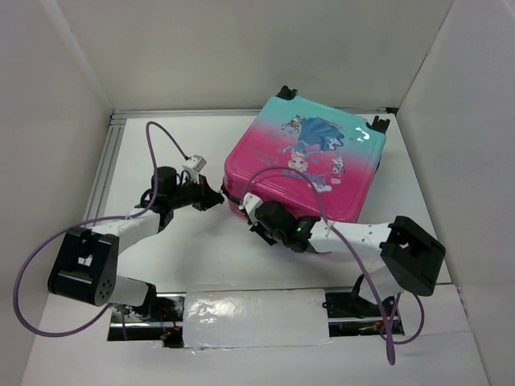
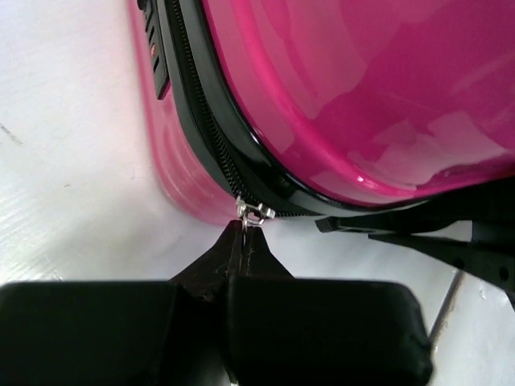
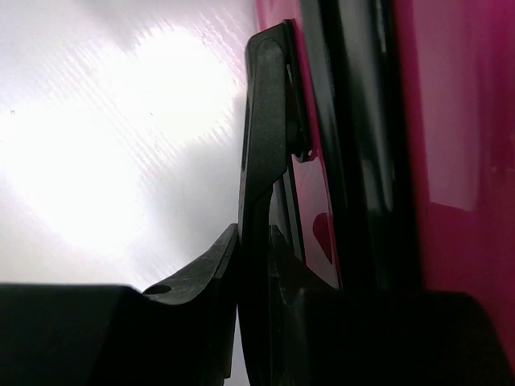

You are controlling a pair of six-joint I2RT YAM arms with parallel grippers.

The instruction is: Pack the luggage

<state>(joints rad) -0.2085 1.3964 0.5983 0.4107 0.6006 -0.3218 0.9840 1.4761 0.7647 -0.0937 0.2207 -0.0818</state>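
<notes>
Black fingers (image 2: 221, 261) of the left gripper (image 2: 245, 241) pinch the silver zipper pull (image 2: 256, 212) at the left corner of the closed luggage (image 1: 310, 157), which lies flat at the far right of the table (image 1: 185, 241), its pink-to-teal princess print seen only from above, while the right gripper (image 1: 248, 211) holds the black handle on its near side.

Top view: my right claw (image 1: 248, 211) and its arm (image 1: 354, 235) cover the luggage's (image 1: 318, 173) near edge; its print figures (image 1: 310, 141) are too small to read. Left wrist: luggage runs off top and right; the pull's (image 2: 252, 212) lower end vanishes between the left claw's (image 2: 245, 237) tips. Right wrist: luggage blurred, cut off at right; the right claw grips the black handle.
</notes>
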